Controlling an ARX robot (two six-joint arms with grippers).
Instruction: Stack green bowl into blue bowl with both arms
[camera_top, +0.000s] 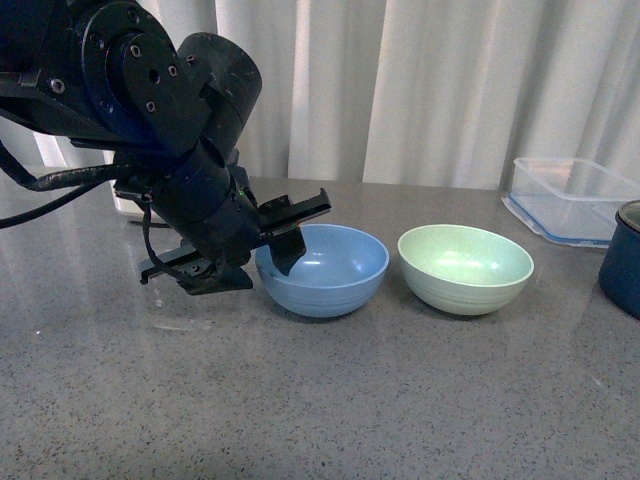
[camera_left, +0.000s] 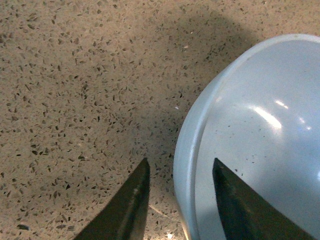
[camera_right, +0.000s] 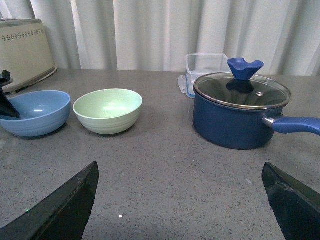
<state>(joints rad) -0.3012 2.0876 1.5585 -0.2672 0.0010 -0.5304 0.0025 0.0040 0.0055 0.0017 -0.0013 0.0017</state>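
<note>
The sky-blue bowl (camera_top: 335, 285) stands upright on the grey countertop, with the mint-green bowl (camera_top: 465, 268) just to its right, apart from it. My left gripper (camera_top: 252, 262) is open and straddles the blue bowl's left rim, one finger inside and one outside. The left wrist view shows that rim of the blue bowl (camera_left: 260, 130) passing between the open left gripper (camera_left: 180, 160). My right gripper (camera_right: 180, 166) is wide open over bare counter with nothing between its fingers. From there the green bowl (camera_right: 107, 110) and blue bowl (camera_right: 35, 112) lie well ahead.
A dark navy pot (camera_right: 235, 120) with a glass lid stands right of the bowls, also seen as the pot (camera_top: 625, 265) at the frame edge. A clear container (camera_top: 570, 195) sits behind it. A cream appliance (camera_right: 25, 45) stands at the back left. White curtains hang behind.
</note>
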